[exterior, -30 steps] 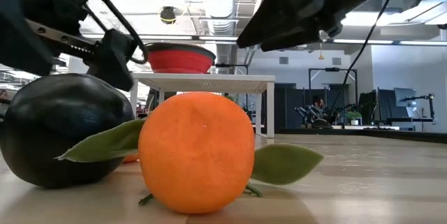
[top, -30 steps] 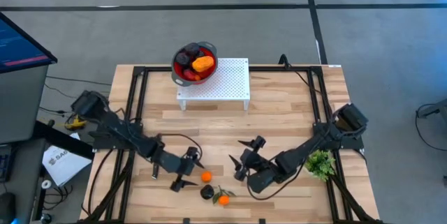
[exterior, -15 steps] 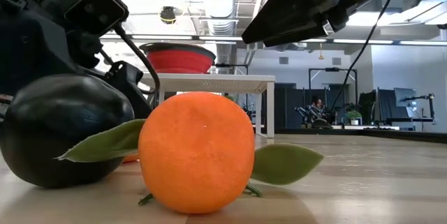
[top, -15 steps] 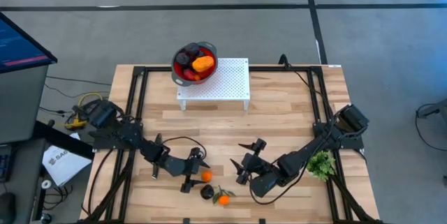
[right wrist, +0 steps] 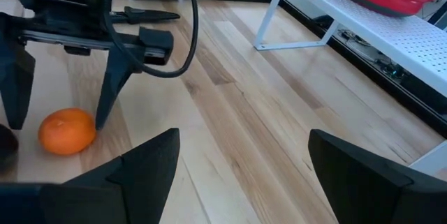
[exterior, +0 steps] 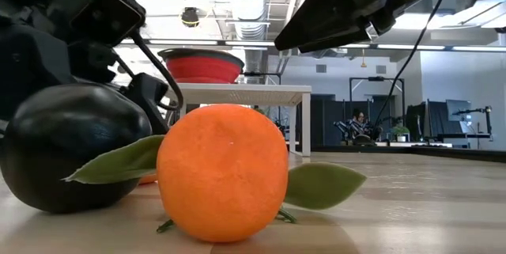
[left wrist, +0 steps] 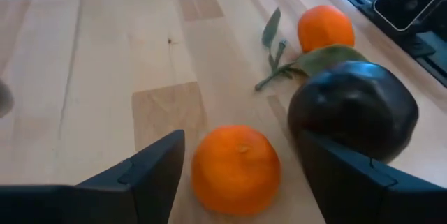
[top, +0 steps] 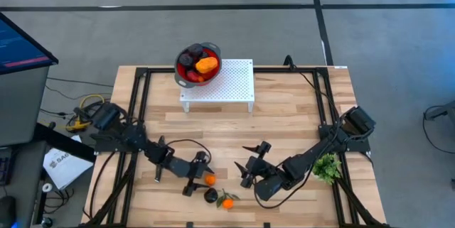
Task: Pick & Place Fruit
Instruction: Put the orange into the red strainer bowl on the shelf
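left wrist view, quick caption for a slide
Left gripper straddling an orange on the table, jaws open, dark plum beside it.

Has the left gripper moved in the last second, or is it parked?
Yes. In the high view the left gripper has advanced toward the loose orange by the table's near edge; its fingers now straddle it.

Three fruits lie close together near the table's near edge: a small orange ball [top: 210, 180], a dark purple-black round one [top: 210, 196] just nearer, and a leafy orange ball [top: 227, 202] to its right. The other fruit, dark, red and an oblong orange-yellow piece [top: 207, 64], is heaped at the far side.
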### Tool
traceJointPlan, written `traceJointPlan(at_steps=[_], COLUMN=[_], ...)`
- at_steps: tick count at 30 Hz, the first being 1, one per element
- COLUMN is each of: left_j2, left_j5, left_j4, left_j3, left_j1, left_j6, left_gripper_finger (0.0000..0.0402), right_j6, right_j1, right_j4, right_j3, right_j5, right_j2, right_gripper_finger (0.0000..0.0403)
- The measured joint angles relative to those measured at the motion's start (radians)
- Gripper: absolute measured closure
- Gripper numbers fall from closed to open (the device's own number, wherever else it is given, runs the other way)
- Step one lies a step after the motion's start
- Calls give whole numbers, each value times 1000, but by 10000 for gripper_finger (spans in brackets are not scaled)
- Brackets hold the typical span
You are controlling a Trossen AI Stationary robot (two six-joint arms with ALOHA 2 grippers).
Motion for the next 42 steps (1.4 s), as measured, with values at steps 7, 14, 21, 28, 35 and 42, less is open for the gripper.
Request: traceJointPlan(at_steps=[7, 14, 21, 28, 35, 42], left_j2=[32, 32, 32, -34, -329, -695], left_j5=[72, 75, 76, 68, -54, -458], left_j4=[7, 20, 20, 12, 9, -17], left_j3=[0, 0, 0, -1, 0, 0], left_j1=[44, 44, 39, 40, 68, 167], left_j6=[-3, -3, -13, -20, 139, 315], left_gripper_finger=[162, 188, 217, 210, 213, 211], right_j6=[0, 0, 0, -2, -2, -1], right_j1=[1, 1, 1, 1, 1, -1], right_j4=[23, 22, 22, 22, 22, 22], right_j3=[0, 0, 0, 0, 0, 0], right_j5=[0, 0, 0, 0, 0, 0], right_j2=[0, 0, 0, 0, 0, 0], right_gripper_finger=[92, 92, 92, 92, 92, 92])
